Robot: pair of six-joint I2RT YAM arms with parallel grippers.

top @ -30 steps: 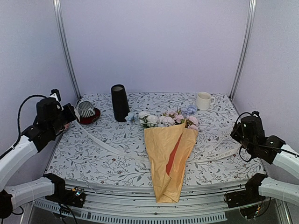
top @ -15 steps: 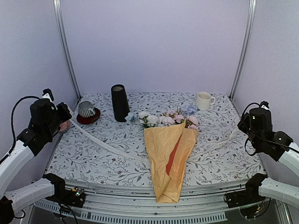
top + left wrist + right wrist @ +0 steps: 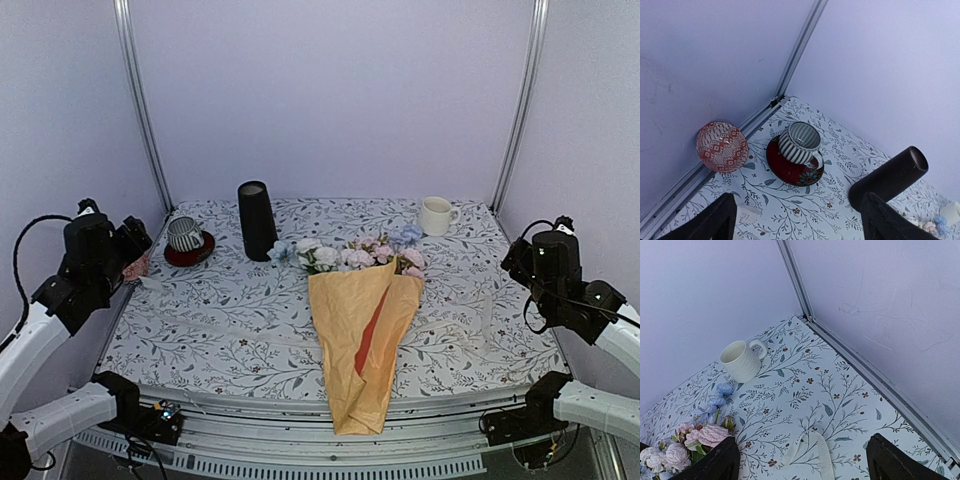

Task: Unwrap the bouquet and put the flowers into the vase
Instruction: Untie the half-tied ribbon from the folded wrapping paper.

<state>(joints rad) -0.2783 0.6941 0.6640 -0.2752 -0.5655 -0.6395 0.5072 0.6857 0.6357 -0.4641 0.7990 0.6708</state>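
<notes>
Left fingers (image 3: 715, 222) and right fingers (image 3: 715, 462) gape empty, well apart from the bouquet (image 3: 350, 320).

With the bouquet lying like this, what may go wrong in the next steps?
The bouquet has its narrow end past the near edge of the table; pulling the paper may drag it off.
The vase is tall, slim and close to the flowers; a sideways knock may tip it.
The loose ribbon on the table may snag.
</notes>
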